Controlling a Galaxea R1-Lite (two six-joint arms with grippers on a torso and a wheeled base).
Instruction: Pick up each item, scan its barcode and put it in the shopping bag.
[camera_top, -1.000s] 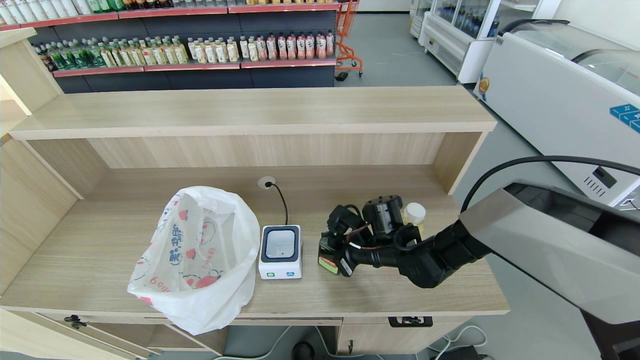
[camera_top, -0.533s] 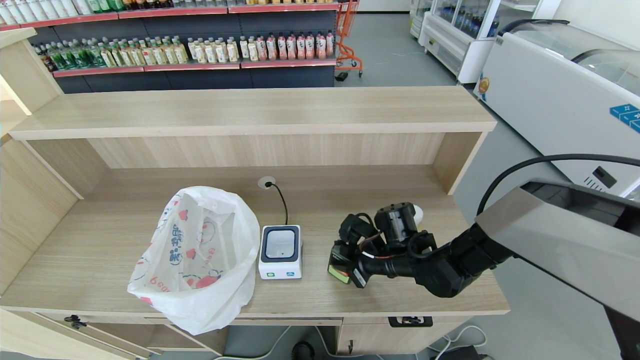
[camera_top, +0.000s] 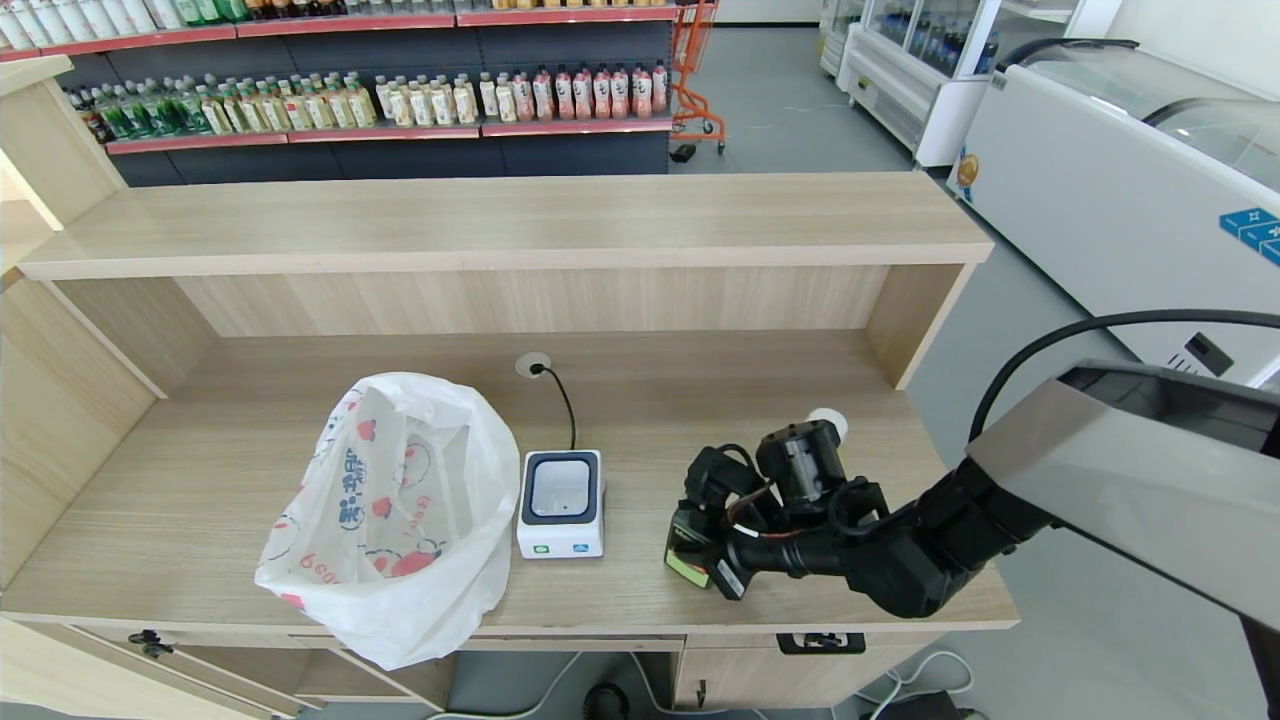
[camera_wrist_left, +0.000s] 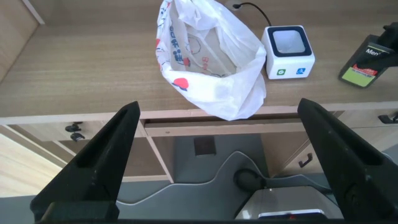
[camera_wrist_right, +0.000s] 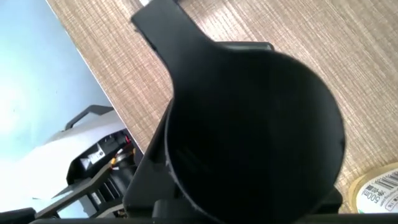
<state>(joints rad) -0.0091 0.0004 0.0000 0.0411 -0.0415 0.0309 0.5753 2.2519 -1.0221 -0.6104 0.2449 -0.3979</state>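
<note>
Two things sit to the left of the right end effector (camera_top: 712, 540) in the head view: the white barcode scanner (camera_top: 562, 503) at the lower centre of the frame and, further left, the shopping bag (camera_top: 390, 510), white with red print, its mouth open upward. The right end effector is clamped on a dark item (camera_top: 683, 562) with a green label, held low over the worktop (camera_top: 200, 470) just right of the scanner and apart from it. The arm's black wrist covers most of a pale-capped bottle (camera_top: 828, 421) standing behind it, so that only the cap shows. The scanner's black cable (camera_top: 563, 400) runs back to a round grommet (camera_top: 533, 365) in the worktop. A raised wooden ledge (camera_top: 500, 220) closes off the back of the worktop, with shop shelves of drinks (camera_top: 350, 100) in the upper left and a chest freezer (camera_top: 1100, 190) in the upper right. The left end effector (camera_wrist_left: 219, 106) hangs off the worktop's front edge, fingers (camera_wrist_left: 99, 168) spread wide, gripping nothing.
</note>
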